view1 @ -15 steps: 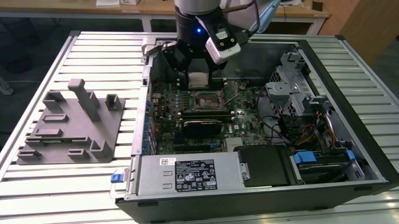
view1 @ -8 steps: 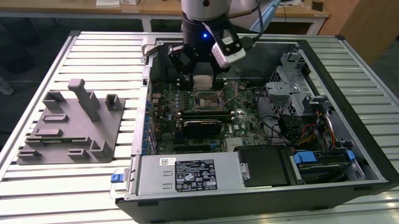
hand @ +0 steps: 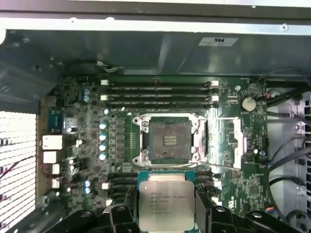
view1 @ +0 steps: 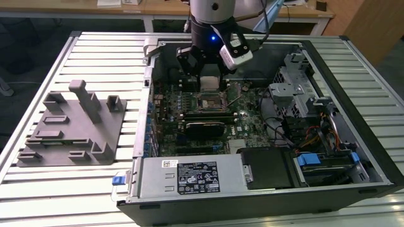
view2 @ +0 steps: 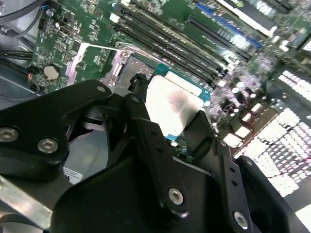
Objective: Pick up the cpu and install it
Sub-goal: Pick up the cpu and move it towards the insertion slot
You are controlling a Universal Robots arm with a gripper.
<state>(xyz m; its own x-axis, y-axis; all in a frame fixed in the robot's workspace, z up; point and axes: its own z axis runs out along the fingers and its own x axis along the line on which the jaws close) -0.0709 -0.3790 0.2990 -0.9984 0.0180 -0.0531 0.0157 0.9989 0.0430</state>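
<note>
The cpu (view1: 207,83) is a small square chip with a silver-grey metal top, held above the green motherboard (view1: 243,120) inside the open computer case (view1: 353,142). My gripper (view1: 206,71) is shut on it, with a black finger on each of two opposite edges. In both wrist views the cpu (view2: 175,99) (hand: 166,203) sits between the fingers (view2: 146,126) (hand: 214,216). The open socket (hand: 169,140) with its metal frame lies on the board just beyond the chip, apart from it. In the exterior view the socket (view1: 211,102) is below the gripper.
A large grey plastic block (view1: 69,125) with slots and posts stands on the slatted table at the exterior view's left. Inside the case are a black finned module (view1: 203,127), a power supply (view1: 189,177), a drive cage (view1: 296,94) and cables (view1: 315,137).
</note>
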